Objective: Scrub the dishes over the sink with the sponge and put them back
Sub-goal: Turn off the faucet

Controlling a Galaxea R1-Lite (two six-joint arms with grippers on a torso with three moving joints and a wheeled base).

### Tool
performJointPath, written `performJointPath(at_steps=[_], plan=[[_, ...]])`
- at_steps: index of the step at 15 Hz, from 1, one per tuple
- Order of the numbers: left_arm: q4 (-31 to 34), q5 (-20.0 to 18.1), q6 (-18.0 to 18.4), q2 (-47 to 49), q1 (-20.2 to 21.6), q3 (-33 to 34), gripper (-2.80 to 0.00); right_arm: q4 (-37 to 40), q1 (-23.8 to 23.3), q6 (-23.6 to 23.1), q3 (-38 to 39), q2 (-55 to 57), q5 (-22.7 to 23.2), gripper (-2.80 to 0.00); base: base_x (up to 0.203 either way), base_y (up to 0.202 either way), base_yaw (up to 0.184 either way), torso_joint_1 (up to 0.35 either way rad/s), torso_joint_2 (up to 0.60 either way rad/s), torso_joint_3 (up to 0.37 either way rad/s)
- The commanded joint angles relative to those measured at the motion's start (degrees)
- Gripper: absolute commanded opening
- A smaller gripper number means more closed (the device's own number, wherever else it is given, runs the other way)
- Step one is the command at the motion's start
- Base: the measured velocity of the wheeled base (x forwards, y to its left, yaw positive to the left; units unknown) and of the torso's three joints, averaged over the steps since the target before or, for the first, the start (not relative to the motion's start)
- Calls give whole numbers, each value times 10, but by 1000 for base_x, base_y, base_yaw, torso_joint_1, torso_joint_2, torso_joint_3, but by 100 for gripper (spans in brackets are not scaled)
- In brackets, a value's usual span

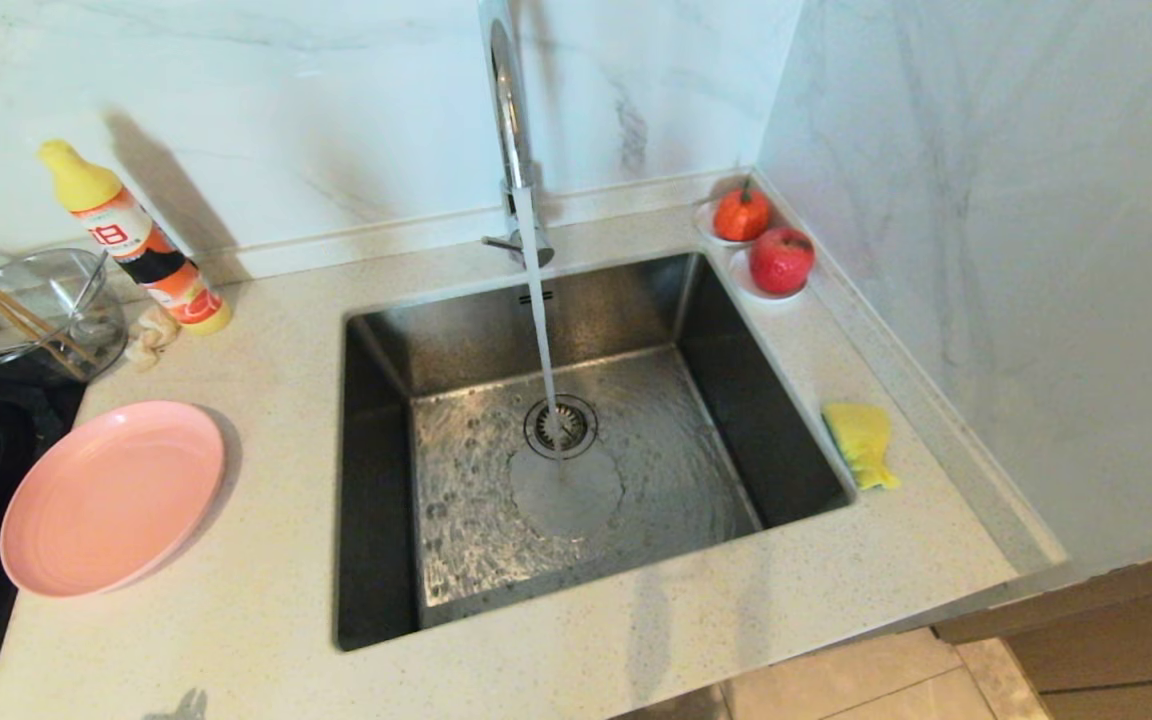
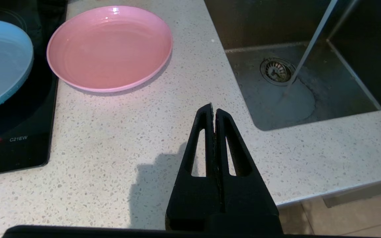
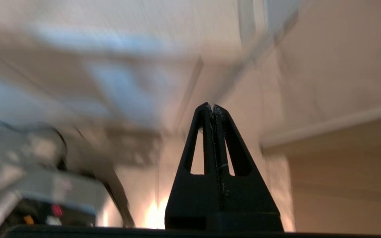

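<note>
Resting beside sink (image 1: 736,330): sponge (image 1: 861,443) | both tools closed, apart from it

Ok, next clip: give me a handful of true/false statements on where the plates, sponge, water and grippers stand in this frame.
1. The pink plate lies inside the sink. False: it sits on the counter to the sink's left.
2. Water runs from the faucet onto the drain strainer. True.
3. The sponge lies on the counter at the sink's right rim. True.
4. The left gripper holds the sponge. False: it is shut and empty, above bare counter.
5. The right gripper is open. False: it is shut, holding nothing.
6. The light blue plate rests on the black cooktop. True.
</note>
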Motion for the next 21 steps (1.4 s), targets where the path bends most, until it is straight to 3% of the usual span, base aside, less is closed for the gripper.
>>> performJointPath(at_steps=[1, 21], plan=[[-1, 0, 0, -1, 0, 23, -280, 29, 0, -18, -4, 2, -26, -280, 0, 0, 0, 0, 0, 0], [-1, 0, 0, -1, 0, 23, -280, 14, 0, -18, 0, 3, -24, -280, 0, 0, 0, 0, 0, 0]])
